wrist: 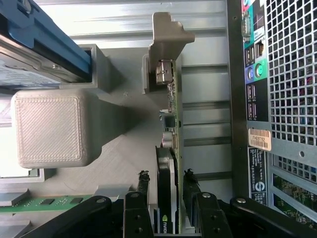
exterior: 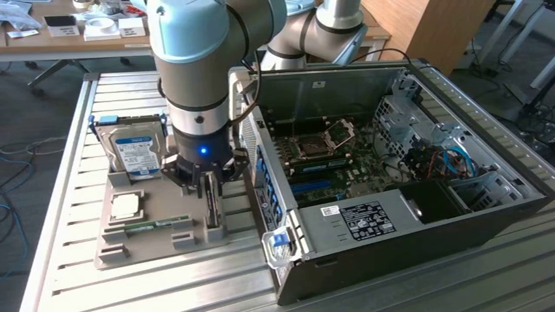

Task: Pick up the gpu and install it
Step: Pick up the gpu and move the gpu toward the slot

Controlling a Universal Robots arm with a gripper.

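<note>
Gripper (wrist: 167,174) (exterior: 208,188) straddles the gpu (wrist: 166,163) (exterior: 212,209), its fingers (wrist: 143,179) parted to either side, a thin gap visible on one side. The card stands on edge in the grey holder tray (exterior: 130,250) on the slatted table (exterior: 78,286), just beside the open computer case (exterior: 416,221). Farther along the tray sits a hard drive (exterior: 139,156).

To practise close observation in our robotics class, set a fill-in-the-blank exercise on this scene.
1. The tool straddles the ___.
2. The light on the arm glows ___.
3. The memory stick lies ___ the case.

Missing words: gpu; blue; outside.
</note>
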